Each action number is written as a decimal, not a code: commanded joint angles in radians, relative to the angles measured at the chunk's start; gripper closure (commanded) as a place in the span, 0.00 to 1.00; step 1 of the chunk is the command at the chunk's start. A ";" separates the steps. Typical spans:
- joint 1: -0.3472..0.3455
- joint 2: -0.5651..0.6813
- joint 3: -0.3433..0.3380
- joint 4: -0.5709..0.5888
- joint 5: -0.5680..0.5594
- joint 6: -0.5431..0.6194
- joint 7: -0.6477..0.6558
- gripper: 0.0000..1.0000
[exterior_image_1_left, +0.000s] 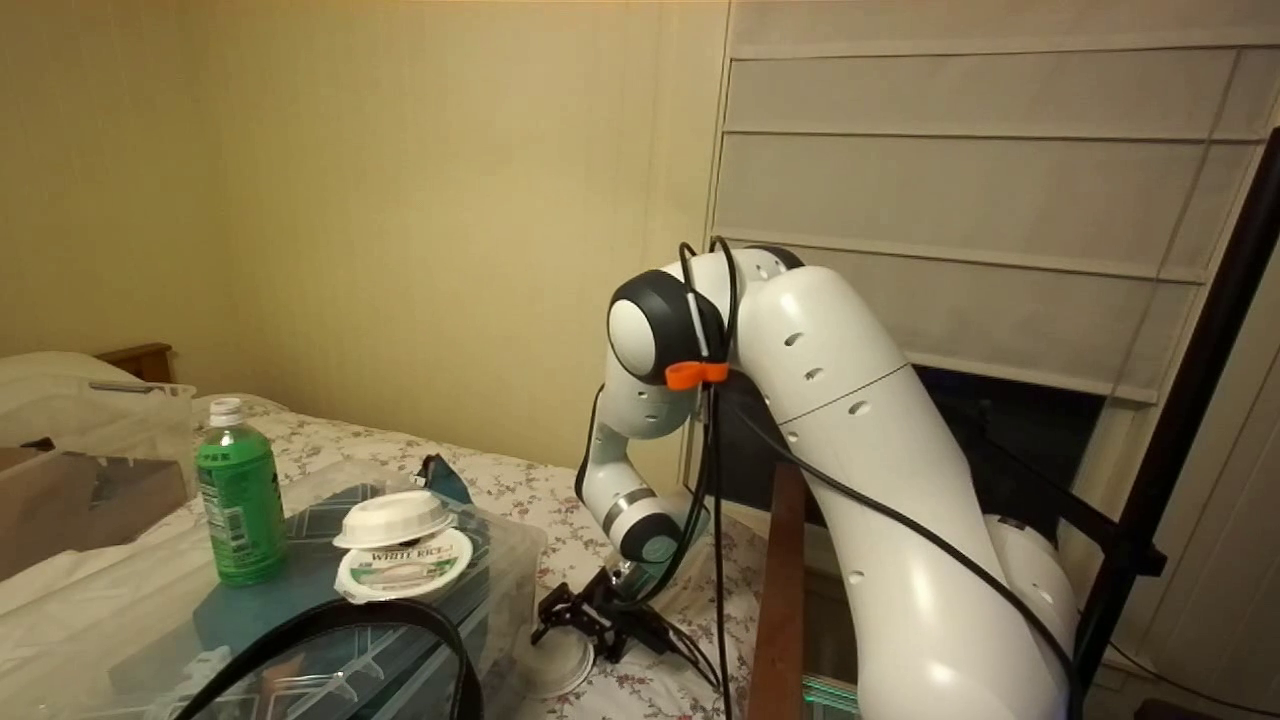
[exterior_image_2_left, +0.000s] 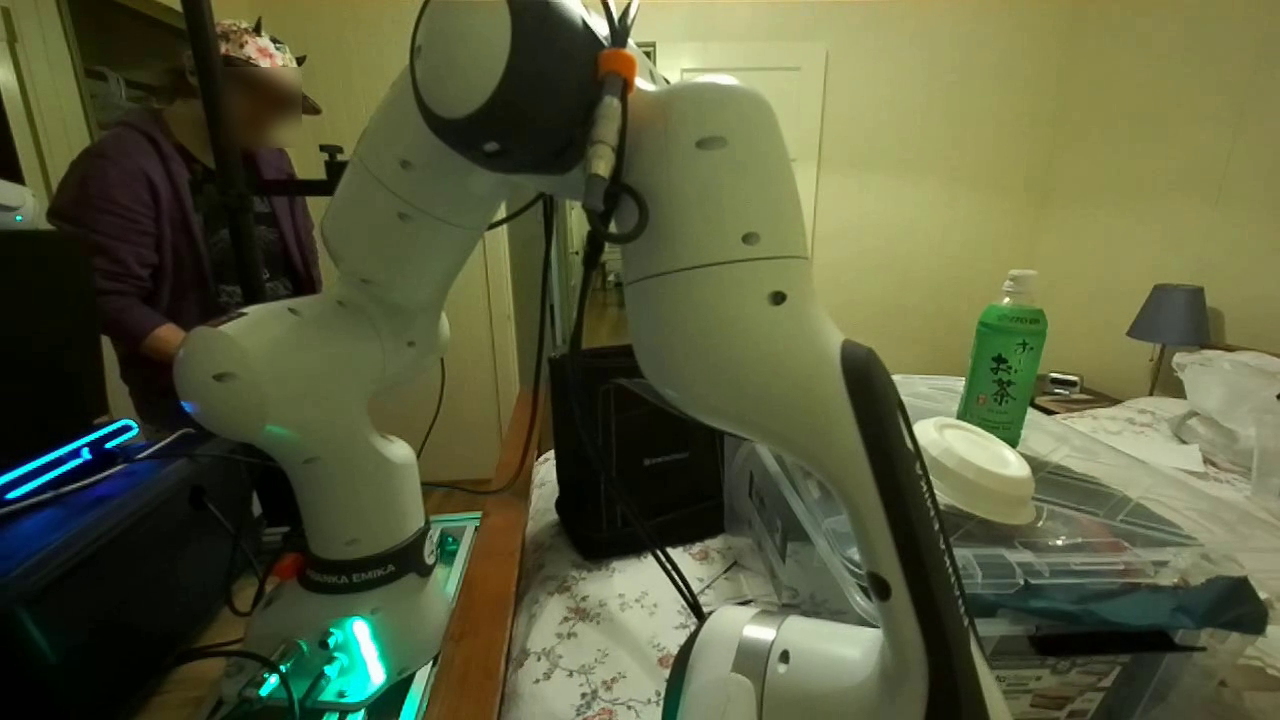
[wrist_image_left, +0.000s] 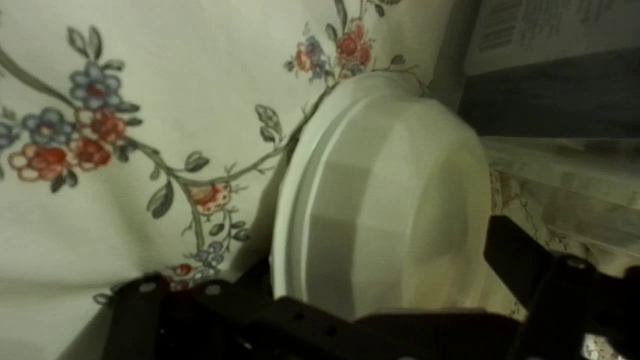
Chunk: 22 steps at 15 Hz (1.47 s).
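Green bottle (exterior_image_1_left: 240, 510): upright, white-capped, on the clear plastic bin (exterior_image_1_left: 130, 610), left in an exterior view.
Black band (exterior_image_1_left: 385, 610): arched across the bin's near side.
Floral sheet (exterior_image_1_left: 515, 490): spread between the bin and the far wall (exterior_image_1_left: 450, 250).
Window blind (exterior_image_1_left: 980, 190): right, lowered most of the way.
Person (exterior_image_2_left: 170, 230): far left in an exterior view, purple jacket (exterior_image_2_left: 120, 250), flowered cap (exterior_image_2_left: 252, 44).
Black bag (exterior_image_2_left: 650, 500): upright on the sheet in an exterior view.
Lamp (exterior_image_2_left: 1168, 315): far right in an exterior view, grey-blue shade.

The pincer (exterior_image_1_left: 575, 647) stands spread at a pale bowl (exterior_image_1_left: 560, 670) beside a clear bin (exterior_image_1_left: 512, 556).
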<state>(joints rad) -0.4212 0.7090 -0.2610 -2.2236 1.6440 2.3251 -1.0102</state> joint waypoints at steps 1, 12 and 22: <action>0.036 0.019 -0.014 0.000 0.047 -0.022 -0.018 0.26; 0.049 -0.165 -0.100 -0.103 -0.020 -0.037 0.018 0.85; 0.038 -0.542 -0.233 -0.292 -0.156 0.011 0.008 0.93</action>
<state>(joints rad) -0.3796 0.3498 -0.4741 -2.4144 1.5466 2.3147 -1.0007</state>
